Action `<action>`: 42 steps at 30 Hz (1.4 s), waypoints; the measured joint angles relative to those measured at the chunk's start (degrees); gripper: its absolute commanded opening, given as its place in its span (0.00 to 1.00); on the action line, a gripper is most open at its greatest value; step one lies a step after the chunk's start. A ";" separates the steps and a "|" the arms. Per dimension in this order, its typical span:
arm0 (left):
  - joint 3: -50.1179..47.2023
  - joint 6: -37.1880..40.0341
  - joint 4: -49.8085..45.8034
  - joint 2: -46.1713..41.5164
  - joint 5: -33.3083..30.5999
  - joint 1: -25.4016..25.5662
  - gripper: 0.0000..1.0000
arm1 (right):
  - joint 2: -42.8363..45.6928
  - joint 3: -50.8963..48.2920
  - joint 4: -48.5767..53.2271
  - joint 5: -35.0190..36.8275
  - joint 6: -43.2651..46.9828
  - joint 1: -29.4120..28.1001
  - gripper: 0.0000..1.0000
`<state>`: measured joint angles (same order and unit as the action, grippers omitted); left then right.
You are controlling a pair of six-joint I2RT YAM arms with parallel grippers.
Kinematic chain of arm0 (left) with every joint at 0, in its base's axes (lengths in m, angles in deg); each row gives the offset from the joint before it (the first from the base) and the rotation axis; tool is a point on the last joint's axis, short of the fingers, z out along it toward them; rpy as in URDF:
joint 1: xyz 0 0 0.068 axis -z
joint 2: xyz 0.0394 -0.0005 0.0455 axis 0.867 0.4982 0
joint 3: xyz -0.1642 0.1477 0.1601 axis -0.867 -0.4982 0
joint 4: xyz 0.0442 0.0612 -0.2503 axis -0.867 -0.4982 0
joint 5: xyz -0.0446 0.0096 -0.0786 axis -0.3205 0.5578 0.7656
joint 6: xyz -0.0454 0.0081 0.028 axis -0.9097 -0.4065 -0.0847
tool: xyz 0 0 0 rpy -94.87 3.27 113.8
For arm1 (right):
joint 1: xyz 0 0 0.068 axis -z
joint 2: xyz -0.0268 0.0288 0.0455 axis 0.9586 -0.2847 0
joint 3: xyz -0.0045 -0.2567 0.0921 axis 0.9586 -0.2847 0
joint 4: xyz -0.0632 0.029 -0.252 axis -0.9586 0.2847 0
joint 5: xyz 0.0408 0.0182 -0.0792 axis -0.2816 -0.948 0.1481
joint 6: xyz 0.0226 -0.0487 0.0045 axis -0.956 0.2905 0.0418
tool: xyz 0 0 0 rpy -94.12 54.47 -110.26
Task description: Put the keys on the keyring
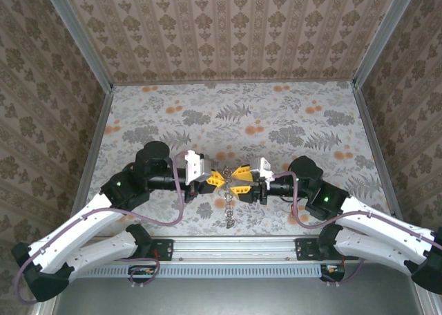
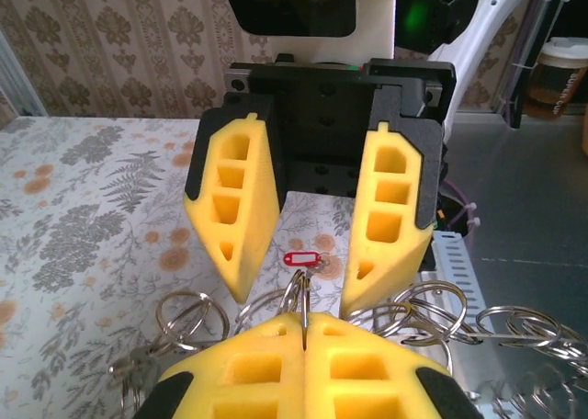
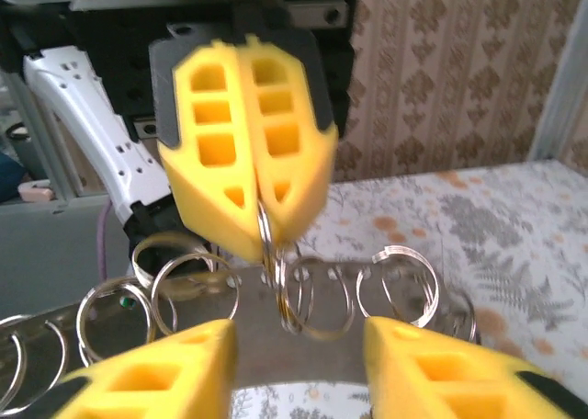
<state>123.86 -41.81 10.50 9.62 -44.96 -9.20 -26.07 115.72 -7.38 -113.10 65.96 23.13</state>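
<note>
Keyring (image 3: 263, 249) looks thin, stiff, light, slippery; your left gripper (image 2: 303, 320) pinches it up in the air, red tag (image 2: 299, 258) just past it, right gripper (image 3: 299, 332) spread; grab its flat side

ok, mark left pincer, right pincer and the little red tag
left pincer (image 3: 264, 238): right wrist view, seam between its shut fingertips.
right pincer (image 2: 297, 300): left wrist view, gap midway between its open fingertips.
red tag (image 2: 299, 258): left wrist view, its middle.
</note>
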 measured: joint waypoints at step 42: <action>-6.05 -8.98 3.54 -0.35 -6.64 -5.53 0.00 | -8.92 -3.50 58.47 34.27 -52.59 10.84 0.62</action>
<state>117.80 -50.79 14.04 9.27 -51.60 -14.73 -34.99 112.22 51.09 -78.83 13.38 33.97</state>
